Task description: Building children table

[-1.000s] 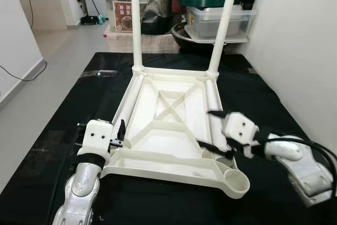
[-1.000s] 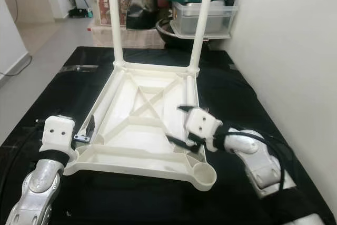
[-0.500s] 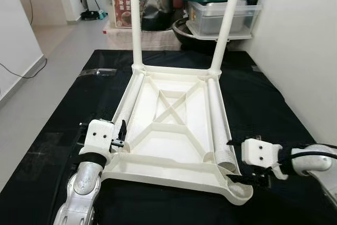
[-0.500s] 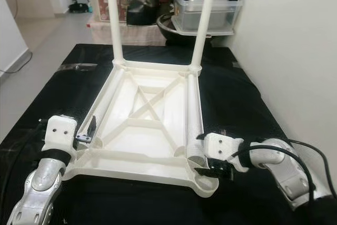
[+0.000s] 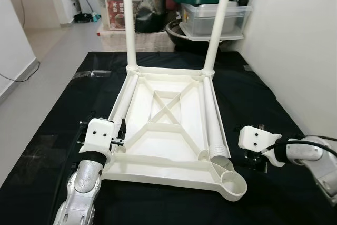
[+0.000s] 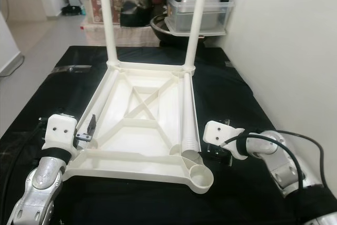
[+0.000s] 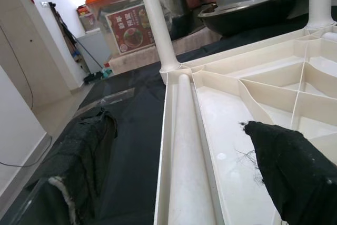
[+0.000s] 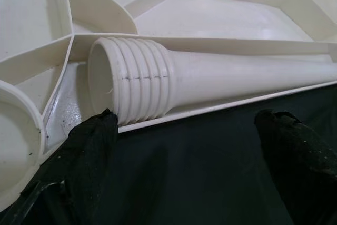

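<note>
Right gripper [image 6: 224, 154] has pulled off the loose white ribbed-end plastic leg [image 5: 215, 125], fingers apart; leg released inside upturned white tabletop [image 5: 158, 146]. Left gripper [image 5: 120, 136] probably open at the tabletop's left rim.

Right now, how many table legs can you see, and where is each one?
4. Two stand upright in the far corner sockets, left and right. Two lie loose inside the upturned tabletop, along its left edge and right edge.
</note>
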### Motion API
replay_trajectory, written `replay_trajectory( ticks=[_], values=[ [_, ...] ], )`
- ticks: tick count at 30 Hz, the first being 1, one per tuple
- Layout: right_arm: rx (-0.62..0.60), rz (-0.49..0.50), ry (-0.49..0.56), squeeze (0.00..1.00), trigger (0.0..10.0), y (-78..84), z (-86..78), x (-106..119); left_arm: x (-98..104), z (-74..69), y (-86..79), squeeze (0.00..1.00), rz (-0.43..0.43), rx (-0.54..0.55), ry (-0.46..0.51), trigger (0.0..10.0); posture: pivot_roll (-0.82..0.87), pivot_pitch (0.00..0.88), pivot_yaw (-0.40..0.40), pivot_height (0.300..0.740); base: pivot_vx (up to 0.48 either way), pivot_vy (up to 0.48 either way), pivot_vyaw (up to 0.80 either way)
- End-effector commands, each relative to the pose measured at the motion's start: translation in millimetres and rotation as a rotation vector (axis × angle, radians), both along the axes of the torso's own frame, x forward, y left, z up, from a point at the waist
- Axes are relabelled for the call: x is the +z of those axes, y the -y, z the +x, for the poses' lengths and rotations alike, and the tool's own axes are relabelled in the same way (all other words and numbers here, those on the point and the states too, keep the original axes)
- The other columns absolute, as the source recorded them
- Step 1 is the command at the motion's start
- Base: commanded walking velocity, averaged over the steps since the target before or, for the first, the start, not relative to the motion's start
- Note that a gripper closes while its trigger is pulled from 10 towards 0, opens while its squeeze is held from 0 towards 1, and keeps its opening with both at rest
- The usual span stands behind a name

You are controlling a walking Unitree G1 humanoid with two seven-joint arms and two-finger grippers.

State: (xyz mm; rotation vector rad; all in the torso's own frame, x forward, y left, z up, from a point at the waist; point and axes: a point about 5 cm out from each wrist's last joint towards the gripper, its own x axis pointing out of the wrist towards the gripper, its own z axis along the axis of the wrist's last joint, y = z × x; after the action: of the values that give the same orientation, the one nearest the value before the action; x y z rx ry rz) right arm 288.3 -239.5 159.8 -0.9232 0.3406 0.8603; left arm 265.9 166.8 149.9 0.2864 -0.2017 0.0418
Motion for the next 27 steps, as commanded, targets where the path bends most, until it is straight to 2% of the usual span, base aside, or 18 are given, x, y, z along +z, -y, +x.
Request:
replay_trajectory(
  ticks=[1, 8, 13, 18, 19, 20, 23, 25, 26, 27],
  values=[
    [0.019, 0.02, -0.02, 0.0, 10.0, -7.5, -4.2, -6.8, -3.0, -1.3, -1.1, 0.0, 0.01, 0.009, -0.004, 10.0, 0.0, 0.0, -0.028, 0.74, 0.0, 0.0, 0.0],
    [0.047, 0.05, -0.081, 0.0, 10.0, -7.4, -13.8, -9.5, -4.4, 1.1, -0.1, 0.0, 0.013, 0.0, -0.006, 10.0, 0.0, 0.0, -0.023, 0.74, 0.0, 0.0, 0.0],
    [0.049, 0.066, -0.088, 0.0, 10.0, -8.4, -14.0, -8.8, -4.8, 1.4, 0.1, 0.0, 0.014, -0.001, -0.007, 10.0, 0.0, 0.0, -0.023, 0.74, 0.0, 0.0, 0.0],
    [0.02, 0.094, -0.065, 0.0, 10.0, -12.7, -7.2, -8.7, -4.8, 2.4, 0.7, 0.0, 0.013, -0.001, -0.005, 10.0, 0.0, 0.0, -0.028, 0.74, 0.0, 0.0, 0.0],
    [-0.028, 0.096, -0.037, 0.0, 10.0, -13.1, -0.2, -9.8, -4.5, 2.8, 0.4, 0.0, 0.013, 0.002, -0.003, 10.0, 0.01, 0.0, -0.032, 0.74, 0.0, 0.0, 0.0],
    [-0.028, 0.096, -0.037, 0.0, 10.0, -13.1, -0.2, -9.8, -4.5, 2.8, 0.4, 0.0, 0.013, 0.002, -0.003, 10.0, 0.01, 0.0, -0.032, 0.74, 0.0, 0.0, 0.0],
    [-0.195, 0.116, 0.054, 0.0, 10.0, -13.1, 17.2, -10.9, -4.5, 2.5, -1.9, 0.0, 0.017, 0.012, -0.001, 10.0, 0.01, 0.0, -0.034, 0.74, 0.0, 0.0, 0.0],
    [-0.195, 0.116, 0.054, 0.0, 10.0, -13.1, 17.2, -10.9, -4.5, 2.5, -1.9, 0.0, 0.017, 0.012, -0.001, 10.0, 0.01, 0.0, -0.034, 0.74, 0.0, 0.0, 0.0],
    [-0.253, 0.127, 0.076, 0.0, 10.0, -14.0, 19.5, -13.0, -4.6, 2.6, -1.4, 0.0, 0.017, 0.013, -0.001, 10.0, 0.01, 0.0, -0.034, 0.74, 0.0, 0.0, 0.0],
    [-0.253, 0.127, 0.076, 0.0, 10.0, -14.0, 19.5, -13.0, -4.6, 2.6, -1.4, 0.0, 0.017, 0.013, -0.001, 10.0, 0.01, 0.0, -0.034, 0.74, 0.0, 0.0, 0.0]
  ],
)
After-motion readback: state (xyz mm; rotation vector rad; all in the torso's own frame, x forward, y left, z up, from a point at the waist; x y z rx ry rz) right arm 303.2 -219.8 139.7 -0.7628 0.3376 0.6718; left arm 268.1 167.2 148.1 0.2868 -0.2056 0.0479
